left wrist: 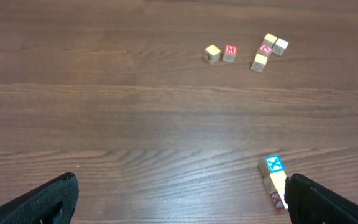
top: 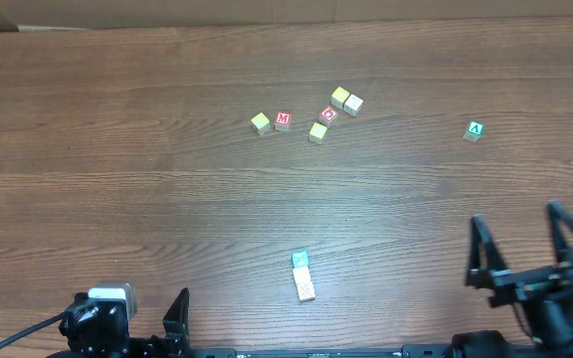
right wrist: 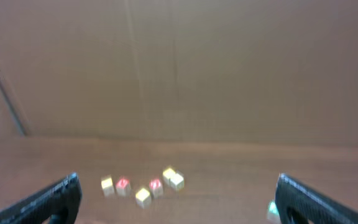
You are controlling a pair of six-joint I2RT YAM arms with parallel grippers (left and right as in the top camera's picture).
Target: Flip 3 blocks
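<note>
Blocks sit scattered on the worktop, none of them lifted. A loose cluster of yellow and cream ones lies far across, mixed with the red M cube and red O cube. A green A block stands alone off to the right, and a teal block touches a tan block in a row of three nearest the arms. Left fingers and right fingers are spread wide and hold nothing, high at the near edge, probably a ready pose before the first reach. The row of three, lying between the two arms, looks the easiest start, though touching neighbours likely call for a careful approach.
</note>
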